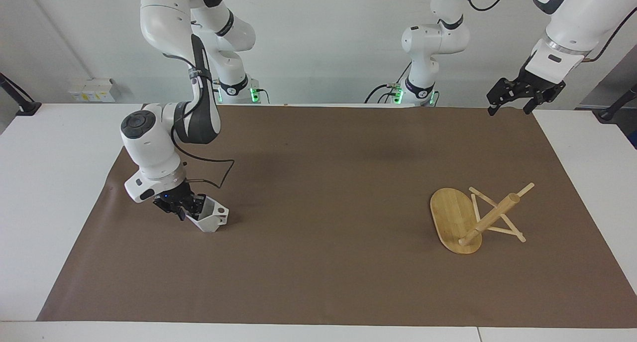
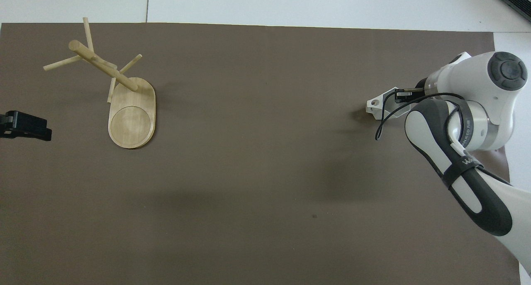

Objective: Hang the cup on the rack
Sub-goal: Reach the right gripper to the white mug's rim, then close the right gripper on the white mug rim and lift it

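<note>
— Since the cup (image 1: 209, 218) is what matters here, how does it look?

— Small, white and faceted, tapering toward its foot, with a blocky handle pierced by a round hole. It sits on the mat directly at the right gripper (image 1: 190, 211), whose fingers have drawn in on the cup's rim wall, one finger inside the mouth and one outside.

— Which way does it point?

— Its mouth tips up toward the gripper's wrist, and the handle sticks out on the side away from the gripper, toward the middle of the table.

— And the rack (image 1: 477, 216)?

— Well apart from that gripper, at the left arm's end. Its oval bamboo base (image 2: 132, 118) appears to lie flat on the mat; in both views the thick post slants away from it, with thin pegs crossing the post.

— The other arm?

— The left gripper (image 1: 511, 99) waits with fingers spread and nothing in them, raised over the mat's edge, well clear of the rack.

— The surroundings?

— A brown mat (image 1: 318, 272) on a white table (image 1: 50, 182), with a plain white wall at the robots' end.
</note>
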Action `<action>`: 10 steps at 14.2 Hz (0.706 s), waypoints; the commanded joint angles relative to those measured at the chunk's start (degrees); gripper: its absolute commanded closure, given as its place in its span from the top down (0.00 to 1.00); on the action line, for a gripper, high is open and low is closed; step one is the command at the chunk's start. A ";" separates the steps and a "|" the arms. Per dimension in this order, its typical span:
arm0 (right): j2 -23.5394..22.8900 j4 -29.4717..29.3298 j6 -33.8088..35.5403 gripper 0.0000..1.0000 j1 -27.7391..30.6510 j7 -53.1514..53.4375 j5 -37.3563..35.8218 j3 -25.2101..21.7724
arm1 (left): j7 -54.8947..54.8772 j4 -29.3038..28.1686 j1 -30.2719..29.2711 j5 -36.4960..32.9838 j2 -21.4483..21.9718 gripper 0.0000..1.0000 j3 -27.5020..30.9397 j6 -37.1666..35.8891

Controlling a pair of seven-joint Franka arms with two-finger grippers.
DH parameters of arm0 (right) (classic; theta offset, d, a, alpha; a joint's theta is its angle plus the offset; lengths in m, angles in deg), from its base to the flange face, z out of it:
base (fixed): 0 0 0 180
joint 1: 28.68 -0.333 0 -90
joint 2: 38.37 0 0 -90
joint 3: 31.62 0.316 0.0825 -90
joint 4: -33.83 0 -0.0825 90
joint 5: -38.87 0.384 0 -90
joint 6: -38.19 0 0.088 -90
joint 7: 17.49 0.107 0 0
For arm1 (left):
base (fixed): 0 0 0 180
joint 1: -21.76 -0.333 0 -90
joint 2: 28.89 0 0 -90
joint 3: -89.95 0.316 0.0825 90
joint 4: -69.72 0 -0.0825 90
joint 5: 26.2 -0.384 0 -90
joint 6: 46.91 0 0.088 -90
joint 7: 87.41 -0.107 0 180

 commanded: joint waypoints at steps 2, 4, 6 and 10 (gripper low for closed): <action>0.83 0.25 1.06 0.00 0.37 -0.22 0.55 0.28 | 0.39 -1.23 -0.48 -0.56 1.32 1.00 -0.22 -0.34; 0.83 0.16 1.06 0.00 0.28 -0.13 0.55 0.28 | 0.39 -1.23 -0.48 -0.56 1.32 1.00 -0.22 -0.34; 0.92 -0.19 1.41 0.00 0.37 -0.04 0.64 0.37 | 0.39 -1.23 -0.48 -0.56 1.32 1.00 -0.22 -0.25; 1.36 -2.46 5.44 0.00 0.28 -0.04 0.64 0.63 | 0.39 -1.23 -0.48 -0.56 1.32 1.00 -0.22 -0.25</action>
